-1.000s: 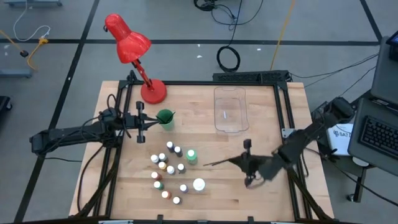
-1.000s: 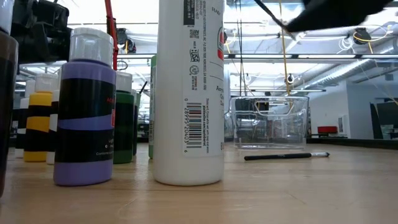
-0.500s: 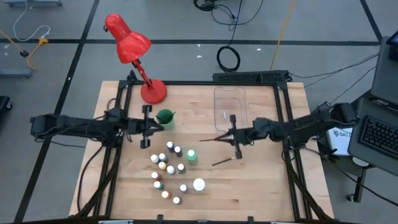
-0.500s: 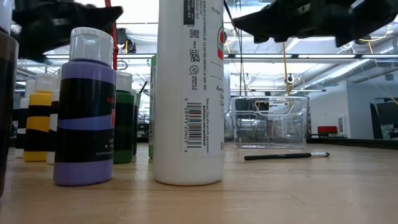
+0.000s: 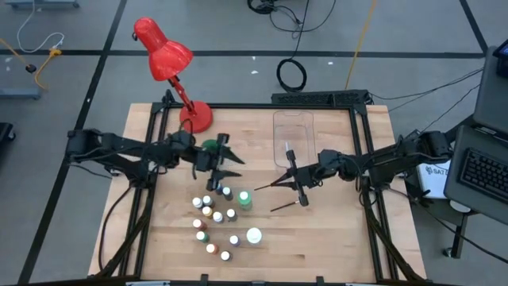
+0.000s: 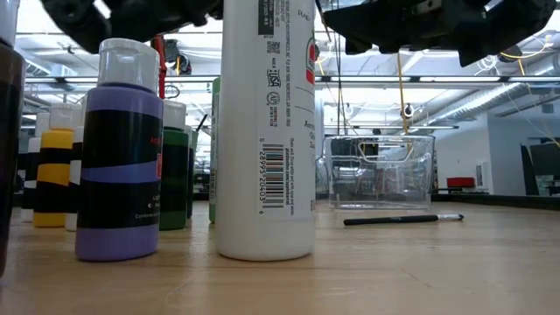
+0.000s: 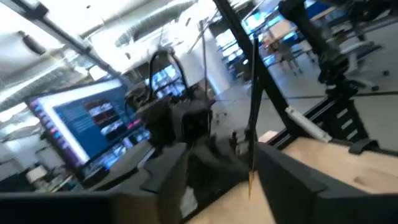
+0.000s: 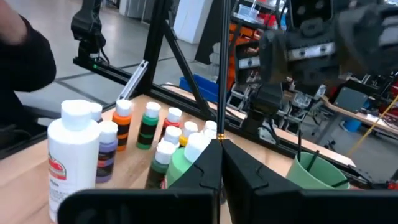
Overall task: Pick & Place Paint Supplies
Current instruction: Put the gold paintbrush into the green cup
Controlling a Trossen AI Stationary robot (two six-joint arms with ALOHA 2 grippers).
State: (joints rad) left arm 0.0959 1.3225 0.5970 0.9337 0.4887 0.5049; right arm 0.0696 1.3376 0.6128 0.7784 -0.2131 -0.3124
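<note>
— Paint bottles (image 5: 208,211), where do they stand?

— Bunched on the wood, off the clear plastic bin (image 5: 275,140) toward the left arm's side and nearer the table edge farthest from the bin. The green bottle (image 5: 244,198) is the cluster's closest member to the bin; the white bottle (image 5: 253,235) stands beyond it, close to that far edge.

— And the grippers?

— The right gripper (image 5: 288,179) hangs just off the bin's front wall, fingers pinched tight on a paintbrush (image 5: 270,183) that juts out toward the bottles. The left gripper (image 5: 231,159) is over the green cup (image 5: 210,147), beside the bin on the left-arm side, with its fingers spread wide. In its wrist view a thin brush (image 7: 253,112) stands between them, touching neither.

— Anything loose?

— One loose paintbrush (image 5: 286,205) lies flat on the table (image 5: 333,238), just past the right gripper from the bin.

— How much free room?

— A wide patch of bare wood runs from the bin's right-arm side down past the loose paintbrush to the frame rails. The gap between the bin and the green cup is narrower. The bin's back wall sits close to the table's edge.
</note>
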